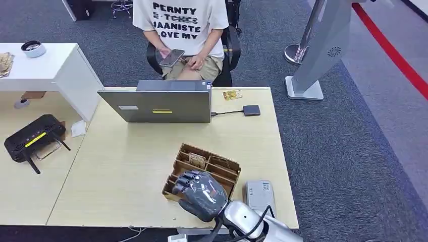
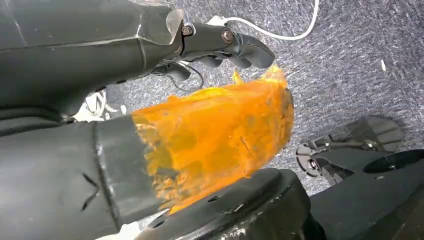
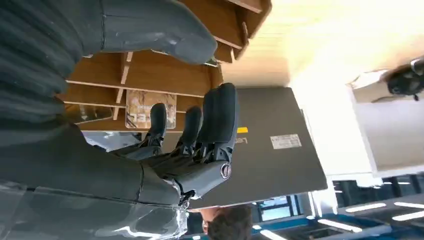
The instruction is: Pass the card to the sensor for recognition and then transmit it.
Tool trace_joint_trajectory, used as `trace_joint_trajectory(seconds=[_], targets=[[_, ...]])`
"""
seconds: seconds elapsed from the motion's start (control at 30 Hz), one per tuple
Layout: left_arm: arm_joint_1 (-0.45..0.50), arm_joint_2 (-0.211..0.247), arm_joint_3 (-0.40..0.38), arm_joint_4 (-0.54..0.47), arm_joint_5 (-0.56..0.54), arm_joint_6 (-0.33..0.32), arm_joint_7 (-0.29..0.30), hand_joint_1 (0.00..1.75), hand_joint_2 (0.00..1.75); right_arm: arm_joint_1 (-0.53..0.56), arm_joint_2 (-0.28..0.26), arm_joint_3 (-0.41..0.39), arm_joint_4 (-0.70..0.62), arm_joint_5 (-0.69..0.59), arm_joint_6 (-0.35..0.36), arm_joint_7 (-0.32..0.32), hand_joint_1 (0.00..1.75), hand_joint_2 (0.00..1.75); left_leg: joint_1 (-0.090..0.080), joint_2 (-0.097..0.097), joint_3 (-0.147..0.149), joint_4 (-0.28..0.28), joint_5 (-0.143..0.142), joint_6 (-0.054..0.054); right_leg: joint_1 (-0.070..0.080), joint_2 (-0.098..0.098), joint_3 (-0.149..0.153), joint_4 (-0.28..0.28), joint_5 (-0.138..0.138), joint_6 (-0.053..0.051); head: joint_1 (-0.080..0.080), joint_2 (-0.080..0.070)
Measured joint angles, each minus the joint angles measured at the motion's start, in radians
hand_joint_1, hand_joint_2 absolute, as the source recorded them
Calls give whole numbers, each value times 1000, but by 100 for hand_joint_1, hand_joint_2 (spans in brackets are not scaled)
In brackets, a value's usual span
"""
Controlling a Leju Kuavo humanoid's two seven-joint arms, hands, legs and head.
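On the pale wooden table [image 1: 126, 166], a grey laptop [image 1: 156, 103] stands before a seated person [image 1: 181, 30]. Nearer, the brown compartmented cardboard tray [image 1: 214, 164] holds a patterned brown card [image 1: 197, 160]. The right hand [image 1: 202, 194] hovers over the tray, its fingers [image 3: 220, 117] spread, holding nothing. The left hand [image 2: 225, 42] hangs above carpet, open and empty.

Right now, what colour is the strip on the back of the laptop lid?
Yellow: a short strip on the grey laptop lid, clearest in the head view.
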Motion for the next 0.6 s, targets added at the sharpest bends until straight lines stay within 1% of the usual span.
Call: trace_joint_trajectory(seconds=[0.03,0.07,0.13,0.2,0.27,0.3,0.33,0.4,0.47,0.6], targets=[[0,0,0,0,-1,0,0,0,0,-1,3,0,8,5,0,5,98,175,0,0,0,0,0,0,0,0,0,0,0,0,0,0],[0,0,0,0,-1,-1,0,0,0,-2,8,0,20,8,-1,10,98,175,0,0,0,0,0,0,0,0,0,0,0,0,0,0],[0,0,0,0,-1,-1,0,0,0,-3,15,0,35,16,-1,18,91,175,0,0,0,0,0,0,0,0,0,0,0,0,0,0],[0,0,0,0,-1,-1,0,0,0,-3,19,-2,45,17,-1,21,89,175,0,0,0,0,0,0,0,0,0,0,0,0,0,0],[0,0,0,0,1,0,0,0,0,-2,22,-6,51,17,0,24,89,175,0,0,0,0,0,0,0,0,0,0,0,0,0,0],[0,0,0,0,1,0,0,0,0,-2,23,-8,53,17,1,25,94,175,0,0,0,0,0,0,0,0,0,0,0,0,0,0],[0,0,0,0,1,0,0,0,0,-1,24,-11,55,17,2,26,94,175,0,0,0,0,0,0,0,0,0,0,0,0,0,0],[0,0,0,0,3,0,0,0,0,-1,26,-16,59,16,2,26,93,175,0,0,0,0,0,0,0,0,0,0,0,0,0,0],[0,0,0,0,4,0,0,0,0,0,28,-23,59,11,2,27,87,175,0,0,0,0,0,0,0,0,0,0,0,0,0,0],[1,0,0,0,7,1,0,0,0,3,29,-31,59,7,3,27,86,175,0,0,0,0,0,0,0,0,0,0,0,0,0,0]])
